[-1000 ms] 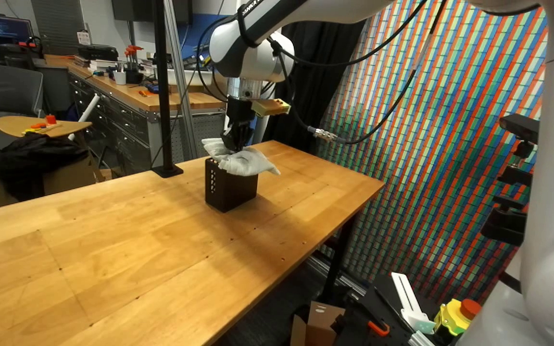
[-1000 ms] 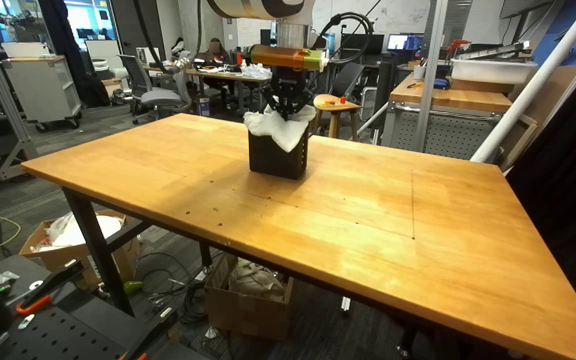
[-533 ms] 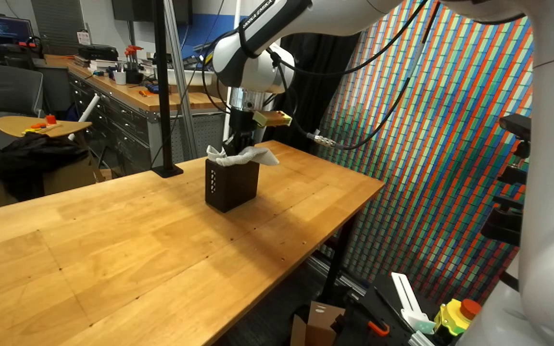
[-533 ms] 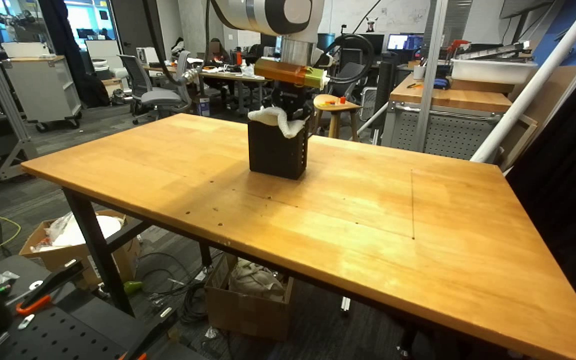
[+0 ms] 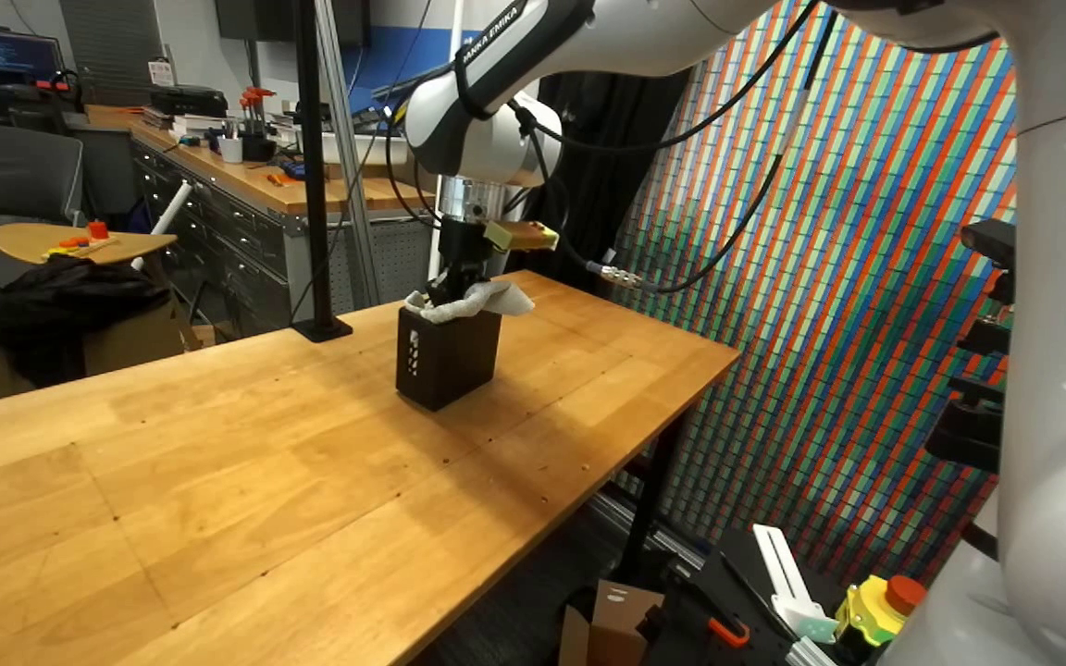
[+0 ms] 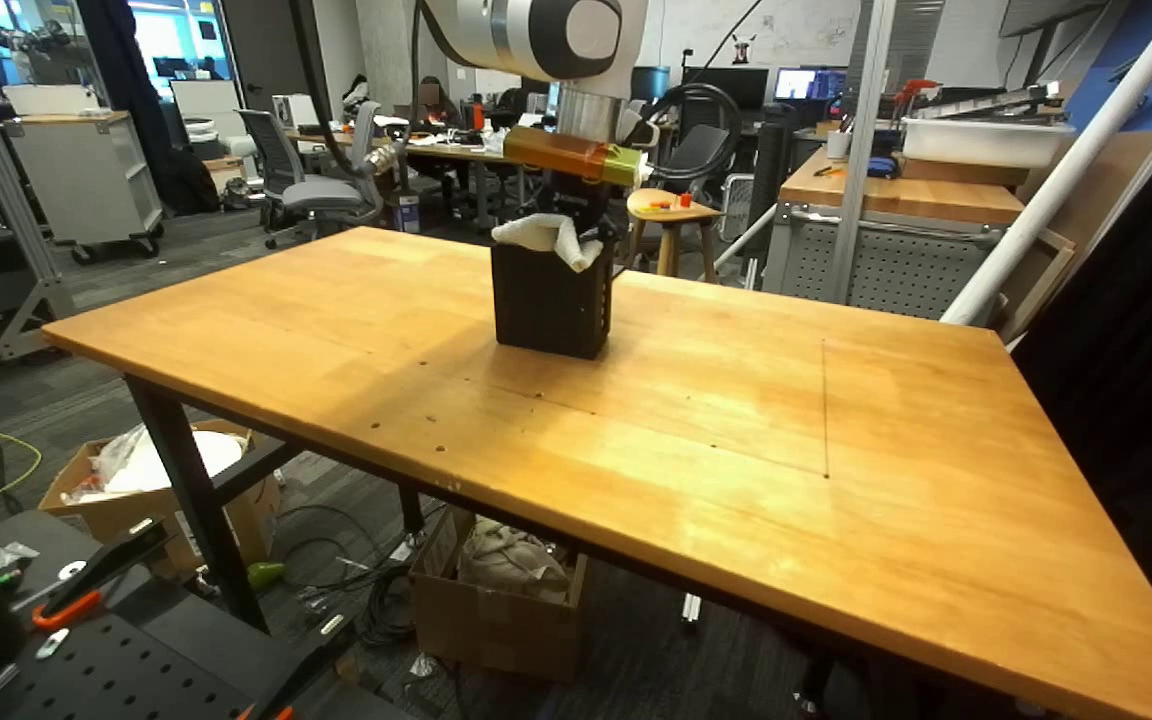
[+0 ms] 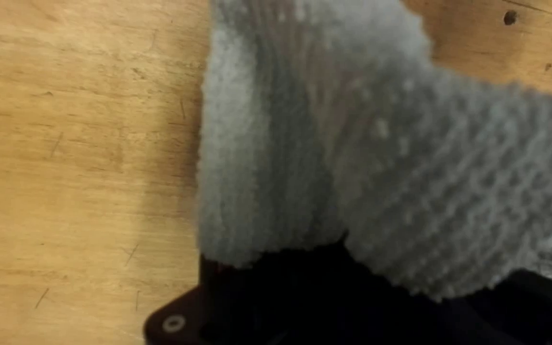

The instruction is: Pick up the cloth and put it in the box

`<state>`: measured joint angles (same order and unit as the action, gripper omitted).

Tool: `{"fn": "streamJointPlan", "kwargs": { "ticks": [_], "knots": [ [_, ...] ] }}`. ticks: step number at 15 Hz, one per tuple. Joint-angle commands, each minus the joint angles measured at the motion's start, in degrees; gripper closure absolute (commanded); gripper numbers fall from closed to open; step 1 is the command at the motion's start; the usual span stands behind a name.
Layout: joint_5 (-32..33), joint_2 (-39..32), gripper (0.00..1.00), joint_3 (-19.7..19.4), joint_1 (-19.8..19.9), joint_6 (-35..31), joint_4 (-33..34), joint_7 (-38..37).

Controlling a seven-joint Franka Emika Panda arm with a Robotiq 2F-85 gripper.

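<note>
Light-brown wooden tabletop [image 5: 246,481] fills the frame's lower left in an exterior view; black rectangular box [image 5: 452,363] stands on it, near centre. Whitish textured cloth [image 5: 479,302] lies bunched across its top, overhanging the rim. Black jointed gripper [image 5: 448,290] at the cloth, fingertips hidden: cannot tell if closed.

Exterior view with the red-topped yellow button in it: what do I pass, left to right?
Black fabric heap → black post → black box with the pale cloth at its top → brown carton at the bottom edge → white bracket → red-topped yellow button.
</note>
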<state>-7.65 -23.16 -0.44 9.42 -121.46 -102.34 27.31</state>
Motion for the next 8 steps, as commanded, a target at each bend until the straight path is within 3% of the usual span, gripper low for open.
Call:
{"fn": "streamJointPlan", "kwargs": {
  "ticks": [1,8],
  "knots": [
    [1.2,1.0,0.99,0.2,-0.3,1.2,0.5,-1.1],
    [5.8,6.1,0.99,-0.4,-2.1,0.9,0.4,-3.9]
  ]
}}
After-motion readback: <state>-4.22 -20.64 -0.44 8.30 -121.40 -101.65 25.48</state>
